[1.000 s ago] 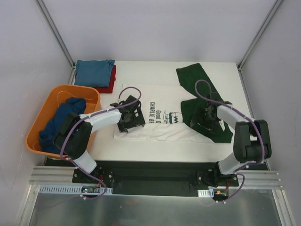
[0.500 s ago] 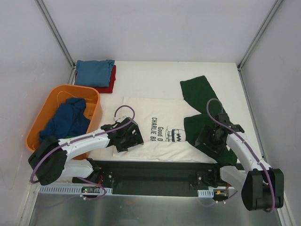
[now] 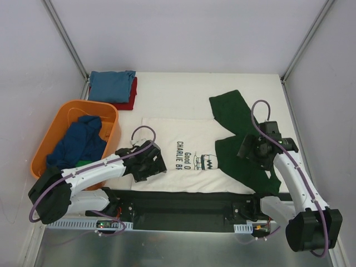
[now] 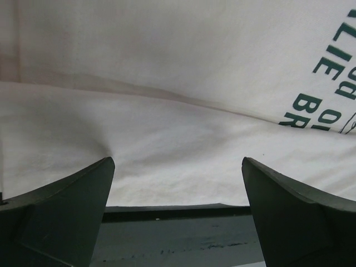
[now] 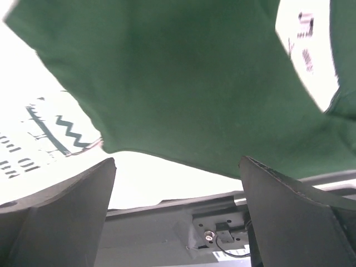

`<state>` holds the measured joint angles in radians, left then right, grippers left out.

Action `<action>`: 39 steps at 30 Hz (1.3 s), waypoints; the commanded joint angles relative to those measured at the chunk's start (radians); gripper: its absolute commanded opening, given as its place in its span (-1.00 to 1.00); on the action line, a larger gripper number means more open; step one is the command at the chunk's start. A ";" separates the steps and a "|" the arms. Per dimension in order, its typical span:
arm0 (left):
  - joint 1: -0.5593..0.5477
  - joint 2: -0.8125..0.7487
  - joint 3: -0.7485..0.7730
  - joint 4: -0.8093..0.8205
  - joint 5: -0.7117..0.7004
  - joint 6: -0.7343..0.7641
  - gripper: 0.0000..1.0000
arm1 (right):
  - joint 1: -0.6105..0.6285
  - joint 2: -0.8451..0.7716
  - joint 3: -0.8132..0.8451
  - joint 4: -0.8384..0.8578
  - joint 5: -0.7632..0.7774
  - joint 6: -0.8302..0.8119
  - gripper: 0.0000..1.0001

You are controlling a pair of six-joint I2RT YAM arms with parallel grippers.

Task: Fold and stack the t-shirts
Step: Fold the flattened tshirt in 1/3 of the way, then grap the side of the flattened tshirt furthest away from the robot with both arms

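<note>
The cream t-shirt (image 3: 183, 139) with dark green sleeves (image 3: 233, 111) and "Charlie Brown" print lies flat near the table's front edge. My left gripper (image 3: 149, 166) is open and empty over its left hem; the cream cloth (image 4: 167, 139) fills the left wrist view. My right gripper (image 3: 253, 149) is open and empty above the near green sleeve (image 5: 194, 83). A folded blue shirt (image 3: 111, 84) lies on a red one (image 3: 129, 100) at the back left. A dark blue shirt (image 3: 78, 143) is bunched in the orange basket (image 3: 114, 119).
The orange basket stands at the left edge. The black mounting rail (image 3: 183, 197) runs along the table's near edge, just below the shirt. White enclosure walls and metal posts (image 3: 67, 36) surround the table.
The right gripper has lifted off the shirt. The shirt was dragged toward the near edge and now lies flat. The right arm moved up.
</note>
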<state>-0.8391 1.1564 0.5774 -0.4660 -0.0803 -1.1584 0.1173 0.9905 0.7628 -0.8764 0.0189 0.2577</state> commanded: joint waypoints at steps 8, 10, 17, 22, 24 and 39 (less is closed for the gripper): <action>0.104 0.140 0.393 -0.120 -0.182 0.305 0.99 | -0.004 0.125 0.334 0.017 0.052 -0.153 0.93; 0.153 0.201 0.478 -0.131 -0.165 0.353 0.99 | -0.002 0.201 0.412 0.037 0.061 -0.178 0.93; 0.336 0.454 0.754 -0.155 -0.173 0.480 0.99 | -0.002 0.573 0.717 0.125 0.172 -0.248 0.93; 0.402 0.688 0.950 -0.206 -0.171 0.537 0.99 | -0.001 0.831 0.972 0.168 0.178 -0.302 0.93; 0.416 0.745 1.039 -0.250 -0.185 0.545 0.98 | -0.001 0.954 1.094 0.183 0.165 -0.327 0.93; 0.509 1.028 1.294 -0.335 -0.171 0.560 0.99 | 0.001 1.514 1.570 0.422 0.110 -0.340 0.93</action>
<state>-0.3450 2.1494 1.8114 -0.7540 -0.2665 -0.6334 0.1173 2.4710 2.2623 -0.5594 0.1562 -0.0906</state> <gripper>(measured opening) 0.992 0.968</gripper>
